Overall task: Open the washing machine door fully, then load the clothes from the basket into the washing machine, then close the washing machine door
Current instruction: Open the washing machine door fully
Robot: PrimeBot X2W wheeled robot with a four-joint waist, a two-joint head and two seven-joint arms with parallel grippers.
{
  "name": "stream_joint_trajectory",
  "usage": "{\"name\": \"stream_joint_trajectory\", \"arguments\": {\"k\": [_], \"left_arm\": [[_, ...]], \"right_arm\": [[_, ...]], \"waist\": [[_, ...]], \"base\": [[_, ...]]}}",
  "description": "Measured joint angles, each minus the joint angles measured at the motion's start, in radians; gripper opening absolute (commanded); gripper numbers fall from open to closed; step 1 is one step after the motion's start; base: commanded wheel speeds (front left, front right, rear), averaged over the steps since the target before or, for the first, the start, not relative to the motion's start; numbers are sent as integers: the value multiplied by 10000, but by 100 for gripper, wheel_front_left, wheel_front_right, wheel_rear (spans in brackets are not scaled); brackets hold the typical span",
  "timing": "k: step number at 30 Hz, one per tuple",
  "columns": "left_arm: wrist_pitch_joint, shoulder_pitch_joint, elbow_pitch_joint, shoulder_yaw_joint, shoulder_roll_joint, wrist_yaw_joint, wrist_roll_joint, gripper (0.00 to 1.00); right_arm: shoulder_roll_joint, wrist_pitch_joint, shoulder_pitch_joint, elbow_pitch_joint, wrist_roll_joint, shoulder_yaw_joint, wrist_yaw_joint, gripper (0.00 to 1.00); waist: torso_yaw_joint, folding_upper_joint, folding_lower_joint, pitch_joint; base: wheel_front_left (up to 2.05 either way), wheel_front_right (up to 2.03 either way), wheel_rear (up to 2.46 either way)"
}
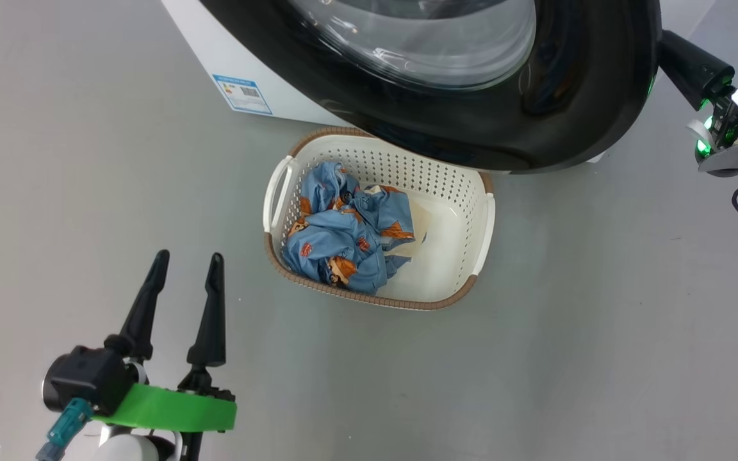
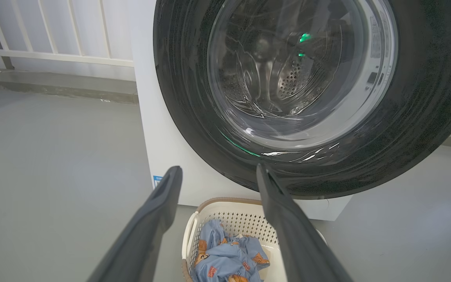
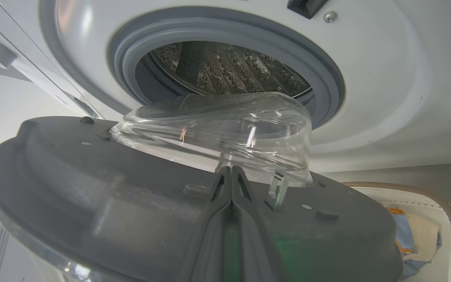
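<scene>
Washing machine, large white boxy front-loader: stood on grey floor with mouth uncovered, grey rubber gasket and perforated steel drum exposed, nothing seen inside. Large round washing machine door, wide glossy black rim around bulging clear glass bowl: hung swung out from the front, overhanging the basket's far rim in the head view. Judged only partly open, well short of fully; opening step still under way. Loading not yet begun, closing left for last. Small cream-white rectangular plastic basket, perforated sides and brown woven-look rim: sat on the floor just before the machine, under the door's lower edge. Held all the clothes, a crumpled bundle of light blue fabric printed with orange-brown cartoon figures plus a bit of cream cloth, bunched toward its left end, right end bare. Right gripper: fingers pressed together, gripping nothing, laid along the door's dark grey inner face, tips at the base of the glass bowl. Left gripper: fingers spread wide, empty, hovering over the floor near the basket's left side, apart from it.
</scene>
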Motion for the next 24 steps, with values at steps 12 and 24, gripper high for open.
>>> {"name": "stream_joint_trajectory", "arguments": {"k": [12, 24], "left_arm": [[0, 124, 215, 92, 0, 65, 8, 100], [0, 724, 362, 192, 4, 61, 132, 100]], "right_arm": [[226, 721, 694, -173, 0, 102, -2, 0], [813, 1300, 2419, -867, -40, 305, -2, 0]], "waist": [[-54, -1, 0, -665], [-132, 0, 0, -1634]], "base": [[0, 0, 0], [0, 0, 0]]}}
